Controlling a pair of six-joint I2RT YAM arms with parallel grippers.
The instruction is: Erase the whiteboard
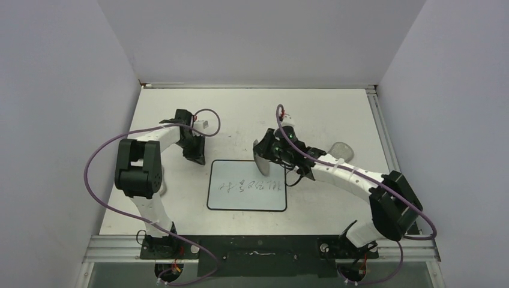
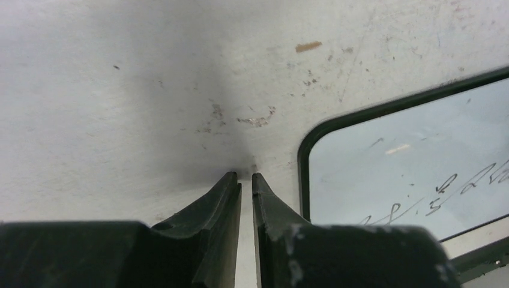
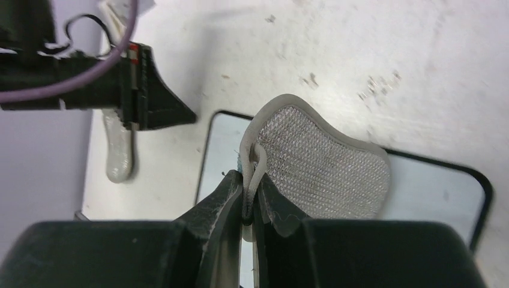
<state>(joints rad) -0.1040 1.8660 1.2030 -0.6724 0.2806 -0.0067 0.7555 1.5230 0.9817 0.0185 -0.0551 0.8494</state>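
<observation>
Whiteboard: a flat white rectangle (image 1: 246,198) with a thin black rim and rounded corners. It lies flat near the middle of the surface (image 1: 336,114), a little toward the arm bases.
Marks on it: one line of small dark scribbles (image 1: 252,185) runs across the middle of the board. The rest of the white face looks bare.
Right fingers: the right gripper (image 3: 249,180) is pinching the turned-up edge of a grey mesh pad (image 3: 324,159) with a pale border.
Pad's place: from above, the pad (image 1: 262,157) sits over the board's far edge, toward its right end. I cannot tell whether it touches the board.
Left fingers: the left gripper (image 2: 246,177) has its fingers drawn almost together, with only a thin slit between them and nothing in it.
Left gripper's place: it is low over the bare surface, just beside the board's far left corner (image 1: 195,157).
Only the top view gives: the whole outline of the board, both arms bending in toward its far edge, and a small grey lump (image 1: 340,149) lying behind the right arm.
Only the left wrist view gives: scuffs and a brown fleck on the surface, the board's rounded rim corner (image 2: 408,162), and the scribble strokes from close by.
Only the right wrist view gives: the woven mesh of the pad, the fold in its edge, and a pale oblong lump (image 3: 117,153) on the surface beyond the left gripper's black tip (image 3: 180,114).
</observation>
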